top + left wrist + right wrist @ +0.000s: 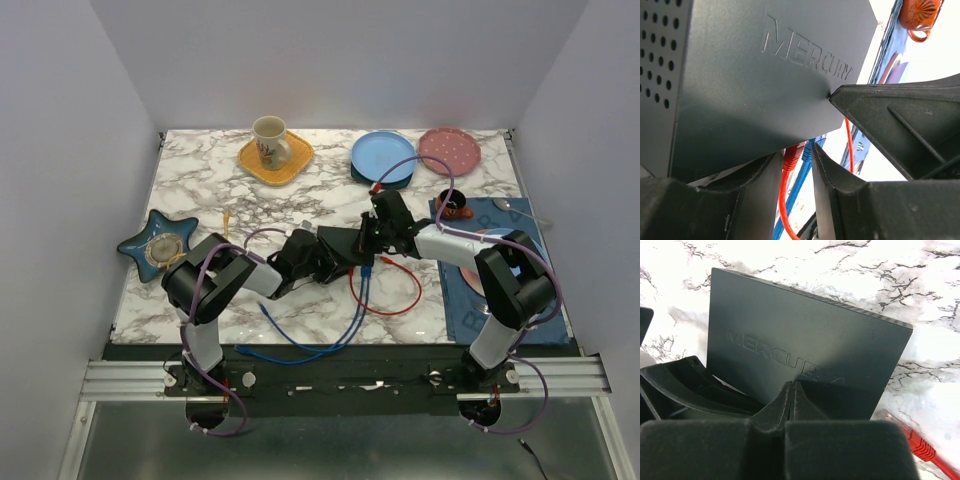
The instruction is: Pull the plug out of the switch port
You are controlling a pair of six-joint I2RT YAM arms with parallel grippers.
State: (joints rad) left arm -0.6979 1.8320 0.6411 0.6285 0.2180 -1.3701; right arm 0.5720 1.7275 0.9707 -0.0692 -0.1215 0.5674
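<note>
The flat black switch box [345,243] lies mid-table; it fills the left wrist view [755,85] and shows in the right wrist view [805,345]. A red plug [794,152] and a blue plug [808,150] sit side by side in ports on its near edge; the sockets are hidden. My left gripper [797,170] straddles both plugs, with its fingers [760,190] touching them; it reaches in from the box's left [328,262]. My right gripper [792,386] is shut and empty, tips resting on the box top [375,232].
A red cable loop [392,290] and blue cables [320,335] trail toward the front edge. A loose red plug [917,446] lies right of the box. A mug on a yellow plate [272,143], blue plate [383,155], pink plate [449,150], star dish [158,243] and orange cup [455,207] surround the area.
</note>
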